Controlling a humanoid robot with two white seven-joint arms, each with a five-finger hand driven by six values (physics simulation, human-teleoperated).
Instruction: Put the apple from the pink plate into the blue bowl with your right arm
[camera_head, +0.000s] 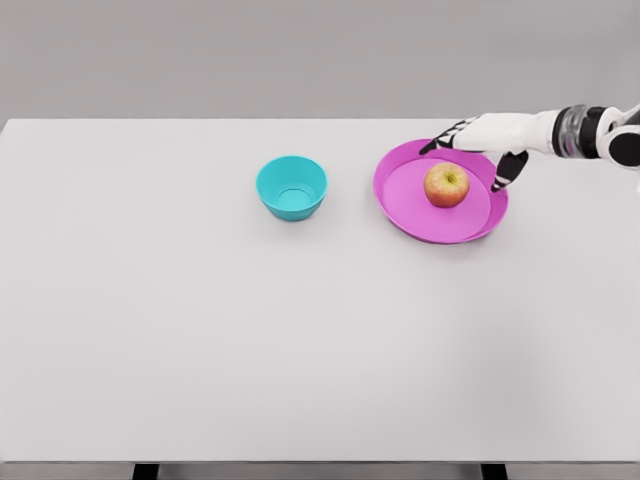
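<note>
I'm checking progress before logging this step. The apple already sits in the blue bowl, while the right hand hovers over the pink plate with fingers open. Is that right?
Not quite. The apple is still on the pink plate, not in the blue bowl, which is empty. The head view shows this. The rest holds: the right hand hovers over the plate with fingers open, holding nothing.

White robot hand (487, 140), seemingly black fingertips.

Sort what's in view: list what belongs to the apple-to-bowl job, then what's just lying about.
Job: apple, pink plate, blue bowl, right hand, open over the plate's far right edge.
Lying about: nothing; only the table that bears them.
</note>
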